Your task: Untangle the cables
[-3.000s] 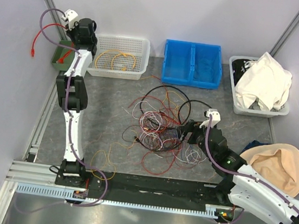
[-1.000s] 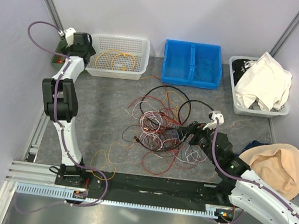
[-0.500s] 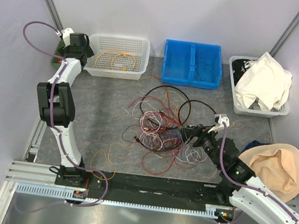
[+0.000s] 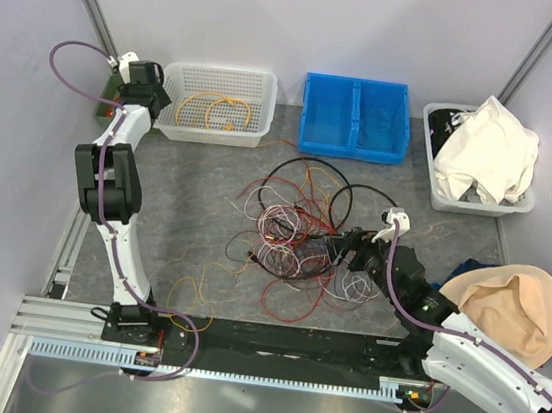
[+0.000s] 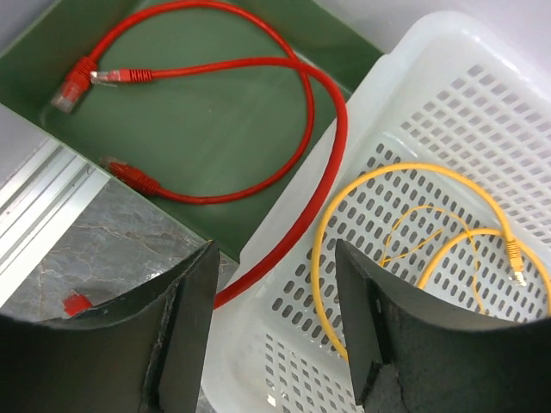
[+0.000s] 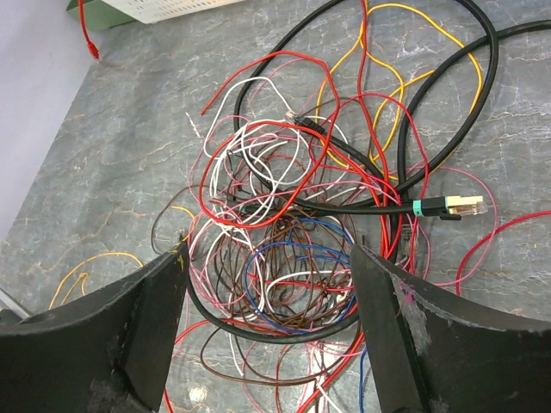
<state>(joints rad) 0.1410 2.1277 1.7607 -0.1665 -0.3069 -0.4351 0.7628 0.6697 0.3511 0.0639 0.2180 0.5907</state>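
We've got the cables (image 6: 284, 232) mid-table in 1 knotted heap: red, white, pink, brown, blue and yellow strands, probably all interlocked, with 2 thick black loops. Right gripper (image 6: 269, 258) hovers over it, wide and empty. Left gripper (image 5: 275, 249) gapes empty above a green bin (image 5: 198, 129).

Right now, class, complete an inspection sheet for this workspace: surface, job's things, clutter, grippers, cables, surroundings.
Surface: grey marbled tabletop, no damage seen.
Job's things: knotted pile of thin red, white, black, yellow wires.
Clutter: blue divided plastic bin; grey tub of white cloth; tan cap.
Grippers: left gripper open above green tray; right gripper open above pile; both empty.
Cables: red patch cable mostly in tray; yellow cable in white perforated basket.
Surroundings: pale walls.
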